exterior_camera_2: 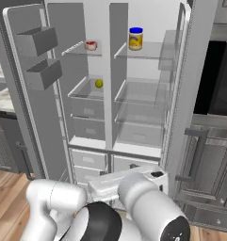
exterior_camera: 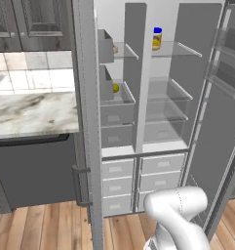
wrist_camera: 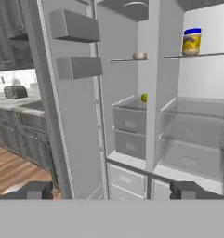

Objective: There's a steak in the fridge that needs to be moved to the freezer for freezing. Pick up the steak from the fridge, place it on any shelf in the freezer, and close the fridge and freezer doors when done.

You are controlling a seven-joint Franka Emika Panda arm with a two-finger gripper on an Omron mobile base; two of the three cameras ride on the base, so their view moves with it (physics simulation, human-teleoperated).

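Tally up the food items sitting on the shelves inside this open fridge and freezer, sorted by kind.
Jar with a blue lid and yellow label: 1
Small round green fruit: 1
Small pinkish-red and cream piece, likely the steak: 1
Total: 3

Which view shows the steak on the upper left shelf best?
The right base view: the steak sits unobstructed, its round shape plain. The left base view shows a sliver beside a door bin; the hand view, its edge.
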